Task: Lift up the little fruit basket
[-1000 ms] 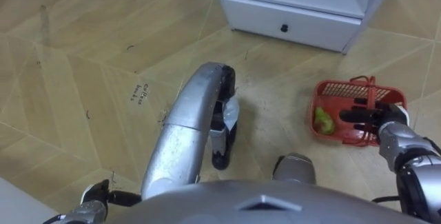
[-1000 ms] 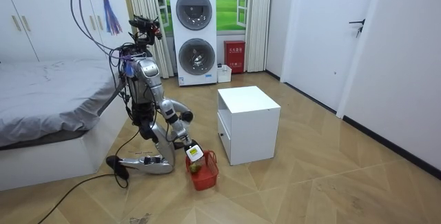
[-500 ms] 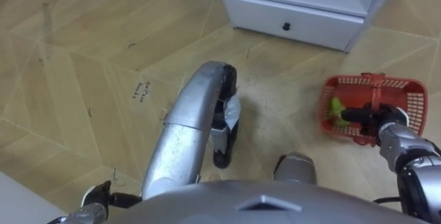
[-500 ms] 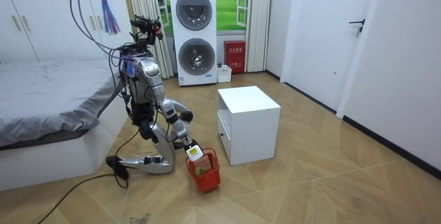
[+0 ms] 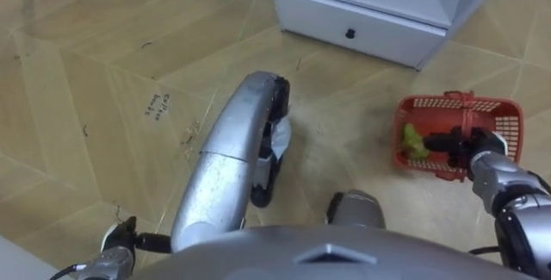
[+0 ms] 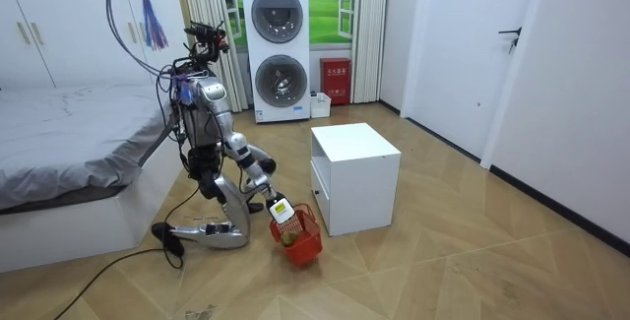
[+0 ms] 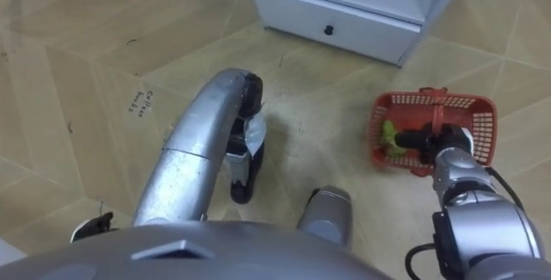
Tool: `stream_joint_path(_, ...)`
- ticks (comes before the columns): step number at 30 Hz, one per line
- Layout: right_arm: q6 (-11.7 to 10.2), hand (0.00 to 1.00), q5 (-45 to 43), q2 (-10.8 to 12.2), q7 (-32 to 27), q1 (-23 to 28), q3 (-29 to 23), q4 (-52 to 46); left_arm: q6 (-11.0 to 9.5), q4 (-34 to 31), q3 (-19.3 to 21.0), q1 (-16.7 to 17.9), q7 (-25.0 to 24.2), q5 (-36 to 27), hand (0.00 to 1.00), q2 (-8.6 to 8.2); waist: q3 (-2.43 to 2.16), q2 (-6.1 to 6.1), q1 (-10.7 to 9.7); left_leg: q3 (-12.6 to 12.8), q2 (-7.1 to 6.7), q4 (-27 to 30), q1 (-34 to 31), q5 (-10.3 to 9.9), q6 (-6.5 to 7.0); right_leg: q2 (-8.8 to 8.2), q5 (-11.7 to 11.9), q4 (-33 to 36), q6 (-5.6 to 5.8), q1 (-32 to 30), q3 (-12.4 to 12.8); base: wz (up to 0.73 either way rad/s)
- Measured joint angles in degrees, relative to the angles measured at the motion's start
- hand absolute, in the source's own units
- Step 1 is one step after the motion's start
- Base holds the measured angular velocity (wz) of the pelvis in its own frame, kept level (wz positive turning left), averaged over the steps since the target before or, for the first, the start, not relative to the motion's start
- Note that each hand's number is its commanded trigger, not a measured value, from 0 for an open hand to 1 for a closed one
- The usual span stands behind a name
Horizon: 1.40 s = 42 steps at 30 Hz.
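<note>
Right hand (image 5: 479,146) partly hides the fruit basket (image 5: 428,103) handle

Probably a home, bed (image 6: 69,128) (stacked washers (image 6: 276,49))

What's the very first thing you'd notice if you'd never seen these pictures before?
The red basket jumps out, bright against the wooden floor at the lower right of the eye views. The right robot hand is curled round its handle, and a green fruit lies inside. Just beyond it stands a white cabinet with a drawer.

right hand (image 7: 439,140) grips the red basket (image 7: 479,122) by its handle
</note>
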Motion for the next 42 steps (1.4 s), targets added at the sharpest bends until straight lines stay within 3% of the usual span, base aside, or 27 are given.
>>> stream_joint_path(7, 0.0, 1.0, -3.1, 0.0, -1.5, -1.8, 0.1, -9.8, 0.3, -0.3, 2.8, -5.6, 1.3, -0.1, 0.0, 0.47, 0.1, -0.33, -2.3, -1.2, -0.09, 1.8, 0.1, -0.7, 1.33, 1.16, -0.3, -0.2, 0.3, 1.0, 0.7, -0.07)
stream_joint_path(9, 0.3, 1.0, -4.1, 0.0, -2.0, -3.2, 0.2, -11.6, 0.4, -1.3, 3.2, -7.1, 1.9, 0.0, 0.0, 0.62, 0.06, -0.36, -3.0, -1.0, 0.2, 1.6, 0.5, -0.9, 2.0, 2.05, -1.1, -1.2, 0.61, 1.1, 1.5, -0.11)
stream_joint_path(10, 0.3, 1.0, -4.3, 0.0, -2.3, -3.8, 0.7, -12.4, 0.6, -1.5, 3.1, -7.7, 2.3, -0.1, 0.0, 0.59, 0.07, -0.23, -3.0, -1.0, 0.96, 0.9, 1.4, -0.9, 2.45, 3.4, -1.2, -2.8, 0.58, 1.0, 2.5, -0.28)
stream_joint_path(12, 1.0, 1.0, -3.8, 0.1, -2.4, -3.8, 1.3, -14.3, 1.4, -2.8, 3.5, -8.0, 2.5, 0.0, 0.0, 0.38, -0.05, 0.12, -2.9, -1.0, 2.1, -2.7, 4.0, -0.6, 2.96, 5.37, -1.2, -8.4, 0.59, 1.2, 3.7, -0.4)
stream_joint_path(14, 2.7, 1.0, -3.7, 0.1, -2.3, -3.8, 1.9, -18.7, 2.4, -5.8, 4.4, -5.7, 2.5, 0.0, 0.0, -0.44, -0.59, 1.02, -2.8, -1.1, 4.26, -13.3, 9.6, 1.0, 2.95, 7.41, -0.9, -23.5, 0.23, 1.6, 5.7, -0.76)
stream_joint_path(15, 3.0, 1.0, -3.7, 0.1, -2.3, -3.8, 2.1, -19.9, 2.5, -5.9, 5.0, -4.9, 2.5, 0.0, 0.0, -0.58, -0.6, 1.03, -2.7, -1.0, 4.74, -16.9, 11.6, 1.8, 2.97, 7.67, -0.4, -28.5, 0.15, 2.3, 6.1, -0.88)
stream_joint_path(16, 3.2, 1.0, -4.1, 0.4, -2.5, -3.4, 2.2, -22.1, 3.0, -5.9, 6.7, -3.5, 2.6, 0.0, 0.0, -0.89, -0.72, 1.27, -3.0, -0.6, 5.21, -24.0, 15.8, 3.5, 3.18, 8.08, 2.8, -38.4, -0.19, 4.1, 6.1, -0.77)
stream_joint_path(17, 3.6, 1.0, -4.6, 0.4, -3.1, -2.0, 2.1, -25.0, 3.1, -6.1, 7.8, -2.0, 3.3, 0.0, 0.0, -1.15, -0.81, 1.46, -3.2, 0.2, 5.76, -31.6, 20.9, 5.4, 3.6, 8.6, 9.4, -47.0, 0.7, 5.9, 6.1, -0.67)
stream_joint_path(18, 3.8, 1.0, -4.5, 0.5, -3.3, -1.2, 2.1, -26.2, 3.1, -6.2, 8.0, -1.4, 3.8, -0.1, 0.0, -1.15, -0.82, 1.49, -3.2, 0.5, 5.75, -36.0, 23.6, 6.4, 3.65, 8.73, 14.1, -50.6, 0.94, 6.4, 6.0, -0.46)
stream_joint_path(19, 4.3, 1.0, -5.7, 0.6, -3.9, 0.6, 1.7, -28.2, 3.1, -7.1, 8.2, -0.5, 4.9, 0.0, 0.0, -1.12, -0.94, 1.78, -3.1, -0.2, 5.61, -44.6, 28.8, 8.8, 3.23, 9.2, 25.4, -55.7, 2.18, 6.3, 5.7, -0.36)
stream_joint_path(20, 4.7, 1.0, -7.8, 0.9, -4.5, 1.6, 1.4, -29.6, 2.5, -7.9, 8.0, -0.6, 6.3, -0.2, 0.0, -0.89, -0.95, 1.92, -2.5, -1.1, 5.68, -52.1, 33.3, 11.7, 3.35, 9.51, 27.8, -56.9, 2.21, 4.5, 5.3, -0.45)
stream_joint_path(21, 4.9, 1.0, -8.9, 0.9, -4.6, 1.9, 1.4, -30.1, 2.1, -7.6, 7.7, -0.6, 6.9, -0.7, 0.0, -0.87, -0.91, 1.98, -2.1, -1.7, 5.74, -55.3, 35.5, 13.1, 3.17, 9.6, 26.2, -56.9, 2.07, 2.9, 4.9, -0.75)
stream_joint_path(22, 5.0, 1.0, -11.6, 0.9, -4.5, 2.8, 1.1, -31.8, 0.9, -6.8, 7.5, -0.8, 7.6, -1.2, 0.0, -1.38, -0.93, 2.85, -0.8, -4.2, 5.75, -61.5, 40.3, 15.0, 2.26, 10.09, 23.0, -57.8, 1.34, -0.8, 3.5, -0.91)
stream_joint_path(23, 5.0, 1.0, -13.9, 1.0, -4.6, 3.9, 1.1, -34.0, 0.0, -6.7, 7.6, -0.6, 8.3, -1.2, 0.0, -1.99, -1.08, 4.25, -0.7, -7.9, 5.84, -66.4, 44.8, 16.9, 1.24, 11.06, 21.0, -62.2, 0.64, -3.5, 1.3, -0.84)
stream_joint_path(24, 5.0, 1.0, -14.9, 1.1, -4.6, 4.5, 1.1, -35.4, -0.2, -6.7, 7.7, -0.6, 8.5, -1.2, 0.0, -2.14, -1.07, 4.95, -1.2, -9.9, 6.02, -67.9, 46.5, 17.9, 1.04, 11.72, 20.5, -66.0, 0.38, -4.5, 0.2, -0.57)
stream_joint_path(25, 5.0, 1.0, -16.2, 1.3, -5.2, 5.8, 1.9, -38.5, -0.5, -6.6, 8.0, -0.4, 8.6, -1.2, 0.0, -2.12, -0.92, 5.91, -2.8, -11.1, 6.93, -66.5, 47.6, 20.0, 1.16, 13.14, 20.8, -77.7, -0.37, -5.8, -1.8, -0.26)
stream_joint_path(26, 5.0, 1.0, -17.8, 2.6, -5.8, 7.0, 2.3, -41.5, -1.3, -6.6, 9.2, 0.5, 8.6, -1.2, 0.0, -1.52, -0.68, 5.59, -4.8, -8.0, 8.12, -59.5, 46.0, 22.3, 1.36, 14.33, 25.1, -92.5, -1.06, -4.3, -1.5, -0.19)
stream_joint_path(27, 5.0, 1.0, -17.9, 3.0, -6.3, 8.1, 2.1, -43.1, -1.6, -6.2, 9.3, 0.7, 8.7, -1.3, 0.0, -1.71, -0.51, 6.09, -5.3, -6.1, 9.15, -56.4, 45.0, 21.2, 1.2, 14.2, 25.4, -92.1, -3.04, -3.3, -2.7, -0.17)
stream_joint_path(28, 5.0, 1.0, -15.4, 3.2, -7.7, 9.8, 1.7, -45.2, -1.7, -6.3, 8.6, 0.9, 8.6, -1.9, 0.0, -2.59, -0.78, 6.65, -5.6, -5.8, 9.09, -59.6, 44.6, 19.6, 0.0, 14.65, 25.3, -91.6, -3.27, -1.2, -4.8, -0.34)
stream_joint_path(29, 5.0, 1.0, -12.9, 3.7, -8.0, 9.8, 1.7, -47.0, -1.7, -6.5, 7.9, 0.9, 7.9, -2.2, 0.0, -2.92, -0.88, 6.79, -5.3, -4.7, 8.0, -66.9, 43.8, 20.7, 0.11, 14.75, 25.2, -92.2, -3.13, 0.8, -5.8, -0.41)
stream_joint_path(30, 4.9, 1.0, -12.0, 3.8, -8.0, 9.8, 1.7, -48.6, -1.6, -6.7, 7.4, 0.9, 7.7, -2.3, 0.0, -2.95, -0.88, 6.77, -5.0, -4.2, 7.59, -71.6, 43.5, 23.3, 0.92, 14.75, 24.9, -92.4, -2.68, 1.7, -6.3, -0.46)
stream_joint_path(31, 4.6, 1.0, -10.7, 4.7, -7.8, 9.9, 1.6, -51.3, -1.4, -7.0, 7.4, 1.4, 7.4, -2.4, 0.0, -2.75, -1.21, 5.38, -4.4, -3.0, 6.96, -75.0, 44.1, 28.3, 3.17, 14.22, 23.4, -93.5, -1.7, 4.3, -6.8, -0.04)
stream_joint_path(32, 4.5, 1.0, -10.7, 4.7, -7.7, 10.9, 1.5, -54.7, -1.3, -7.1, 7.1, 1.5, 7.5, -2.4, 0.0, -2.97, -1.84, 4.29, -4.6, -3.6, 5.35, -77.7, 46.8, 28.9, 3.61, 13.31, 23.3, -96.2, -1.33, 7.2, -7.4, 0.23)
stream_joint_path(34, 4.0, 1.0, -10.5, 4.7, -7.8, 10.8, -0.7, -58.7, -1.3, -7.6, 6.3, 1.5, 7.4, -2.1, 0.0, -3.41, -1.9, 4.1, -4.2, -3.8, 4.04, -80.0, 49.8, 29.0, 3.82, 13.15, 23.7, -99.9, -0.76, 10.9, -7.5, 0.61)
stream_joint_path(38, 2.0, 1.0, -10.0, 4.8, -7.5, 8.4, -1.5, -63.1, 1.3, -9.5, 6.3, 3.9, 8.5, -2.0, 0.0, -3.37, -2.02, 3.77, -2.2, -5.5, 1.72, -83.2, 54.3, 29.1, 3.92, 13.16, 24.0, -107.5, -0.01, 18.0, -7.0, 0.32)
stream_joint_path(42, 1.9, 1.0, -10.0, 4.8, -5.5, 8.3, -0.7, -64.4, 1.8, -9.8, 6.5, 5.2, 8.6, -2.0, 0.0, -3.49, -1.93, 3.59, -1.3, -6.4, 1.43, -84.9, 56.9, 29.1, 3.86, 13.18, 23.9, -109.2, -0.07, 20.7, -8.2, 0.21)
